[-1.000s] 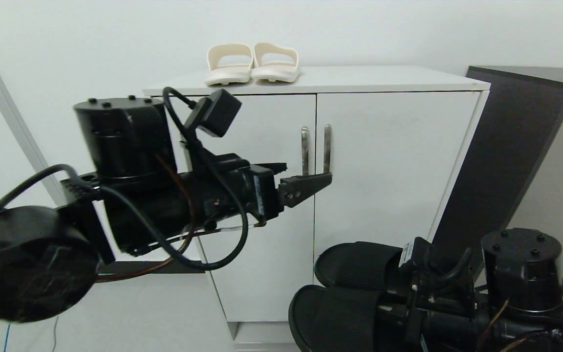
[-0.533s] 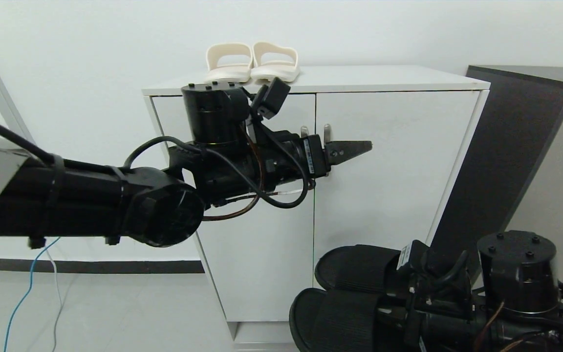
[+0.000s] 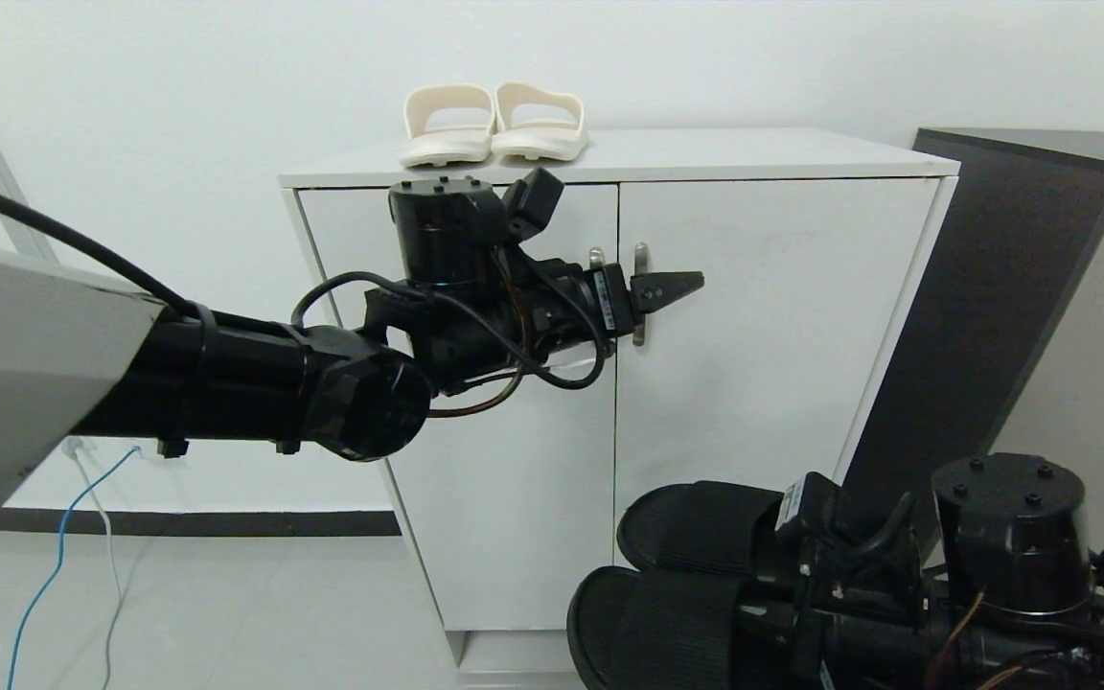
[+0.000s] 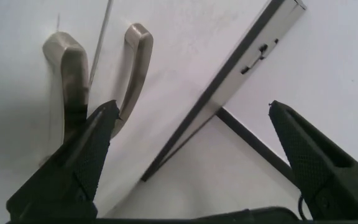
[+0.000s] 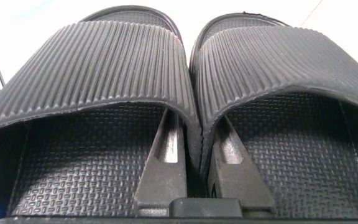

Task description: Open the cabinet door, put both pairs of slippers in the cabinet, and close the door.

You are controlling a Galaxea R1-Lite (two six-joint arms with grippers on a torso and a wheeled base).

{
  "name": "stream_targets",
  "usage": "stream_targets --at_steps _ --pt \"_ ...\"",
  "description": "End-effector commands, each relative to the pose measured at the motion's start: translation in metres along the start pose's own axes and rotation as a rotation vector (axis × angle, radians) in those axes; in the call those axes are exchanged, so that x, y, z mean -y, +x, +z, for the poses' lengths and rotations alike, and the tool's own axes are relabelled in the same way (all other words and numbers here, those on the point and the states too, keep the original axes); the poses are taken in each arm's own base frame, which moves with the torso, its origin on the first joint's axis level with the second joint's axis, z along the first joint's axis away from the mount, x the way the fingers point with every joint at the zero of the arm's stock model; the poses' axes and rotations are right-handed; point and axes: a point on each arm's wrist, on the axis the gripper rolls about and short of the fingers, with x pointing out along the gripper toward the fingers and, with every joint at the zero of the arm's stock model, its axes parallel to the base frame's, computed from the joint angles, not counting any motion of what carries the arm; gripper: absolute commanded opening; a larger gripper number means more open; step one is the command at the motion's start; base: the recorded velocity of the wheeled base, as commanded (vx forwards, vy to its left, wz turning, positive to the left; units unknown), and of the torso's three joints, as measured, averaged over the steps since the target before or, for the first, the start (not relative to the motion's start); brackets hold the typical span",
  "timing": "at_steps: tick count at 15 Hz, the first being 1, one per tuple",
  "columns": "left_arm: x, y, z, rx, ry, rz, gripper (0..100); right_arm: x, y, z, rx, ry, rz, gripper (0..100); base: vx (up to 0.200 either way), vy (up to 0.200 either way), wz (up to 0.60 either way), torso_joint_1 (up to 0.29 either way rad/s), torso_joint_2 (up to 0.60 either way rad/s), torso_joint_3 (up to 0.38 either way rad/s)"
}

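My left hand [image 3: 677, 285] released, at metal handles [image 3: 641, 292]; cabinet doors [image 3: 763, 316] shut. Handle stiff, slick: I'd grip mid-bar. My right hand [image 5: 196, 143] clenched on black slippers [image 3: 696, 527], light, rubbery. Cream slippers [image 3: 494, 120] on cabinet top [image 3: 753, 149], front edge.

Left handle [image 3: 596, 257] was mostly hidden behind the left gripper [image 3: 672, 287]. Black slippers [image 3: 677, 613] ran off the bottom edge in head view; right gripper [image 5: 196, 127] tips were buried under their straps.

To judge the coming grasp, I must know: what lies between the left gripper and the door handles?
Nothing. In the left wrist view, the open left gripper has one fingertip right beside the door handles, with only the bare cabinet door behind.
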Motion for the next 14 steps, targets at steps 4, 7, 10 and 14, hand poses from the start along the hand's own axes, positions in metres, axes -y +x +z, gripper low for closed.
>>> stream_targets --at_steps 4,7,10,14 --pt "0.003 0.019 -0.001 0.029 0.027 0.006 100 -0.001 0.000 -0.001 -0.004 -0.002 0.004 0 0.000 0.000 0.00 0.000 0.00 0.000" --pt "0.010 0.026 -0.009 0.011 0.022 -0.017 100 -0.001 0.000 -0.003 -0.011 0.000 0.006 0 0.000 0.000 0.00 0.000 0.00 0.000" --pt "0.010 0.022 -0.009 0.007 0.020 -0.010 0 -0.004 0.000 -0.004 -0.011 -0.003 0.036 0 0.000 0.000 0.00 0.000 0.00 0.000" --pt "0.019 0.005 -0.007 -0.002 0.017 -0.011 0 -0.010 -0.002 -0.005 -0.007 -0.008 0.083 0 0.000 0.000 0.00 0.000 0.00 0.000"
